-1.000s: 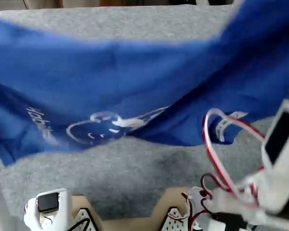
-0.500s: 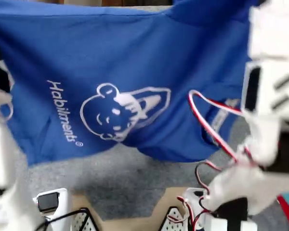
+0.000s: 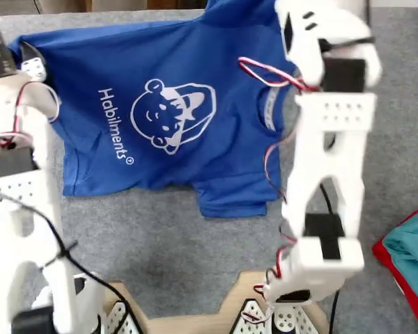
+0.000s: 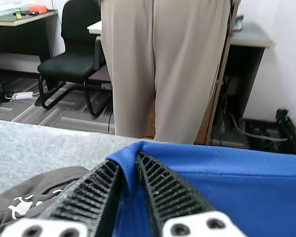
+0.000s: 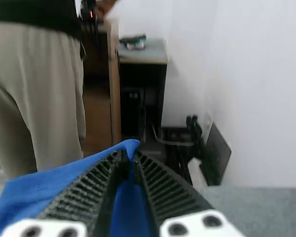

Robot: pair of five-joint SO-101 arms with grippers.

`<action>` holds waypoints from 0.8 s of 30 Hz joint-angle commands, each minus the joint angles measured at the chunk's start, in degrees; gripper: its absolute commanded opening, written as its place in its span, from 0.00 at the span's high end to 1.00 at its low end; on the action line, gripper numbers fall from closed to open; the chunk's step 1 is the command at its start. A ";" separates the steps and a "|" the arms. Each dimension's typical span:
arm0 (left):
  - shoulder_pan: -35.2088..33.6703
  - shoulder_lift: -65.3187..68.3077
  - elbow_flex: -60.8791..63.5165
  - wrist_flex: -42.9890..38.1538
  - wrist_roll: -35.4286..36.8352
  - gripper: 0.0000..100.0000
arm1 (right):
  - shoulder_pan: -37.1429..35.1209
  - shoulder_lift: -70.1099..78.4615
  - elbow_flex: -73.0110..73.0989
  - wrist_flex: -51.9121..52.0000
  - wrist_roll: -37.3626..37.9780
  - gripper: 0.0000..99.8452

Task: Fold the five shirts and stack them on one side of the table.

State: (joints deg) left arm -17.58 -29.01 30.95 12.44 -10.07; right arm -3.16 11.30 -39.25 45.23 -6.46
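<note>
Blue shirt [image 3: 216, 160], gripped, left claw [image 4: 129, 163], right claw [image 5: 129, 156]

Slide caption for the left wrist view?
Left gripper pinches an edge of the blue T-shirt; a dark grey printed shirt lies on the grey felt table.

Royal blue shirt [image 3: 160, 167] with a white cartoon-face print, grey table [image 3: 195, 250], and what looks like teal-and-red fabric [image 3: 409, 252].

blue shirt [image 3: 160, 160]: matt cloth, fine mesh texture. table [image 3: 195, 243]: fuzzy felt cover. left gripper [image 4: 128, 165], right gripper [image 5: 129, 158]: black ribbed plastic.
</note>
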 commanded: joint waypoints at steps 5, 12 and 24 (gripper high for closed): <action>-0.09 18.95 -4.40 -8.97 -0.79 0.98 | -1.10 11.82 -0.04 -6.86 0.18 1.00; 0.18 39.25 -19.43 -3.34 -0.79 0.98 | -1.54 17.71 -0.84 -3.87 -3.34 1.00; 0.35 48.92 -47.30 42.46 -0.79 0.98 | -2.42 17.80 -19.82 32.44 -5.01 1.00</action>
State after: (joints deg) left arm -17.58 20.57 -8.35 43.74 -10.59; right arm -4.13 29.67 -51.65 67.82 -11.47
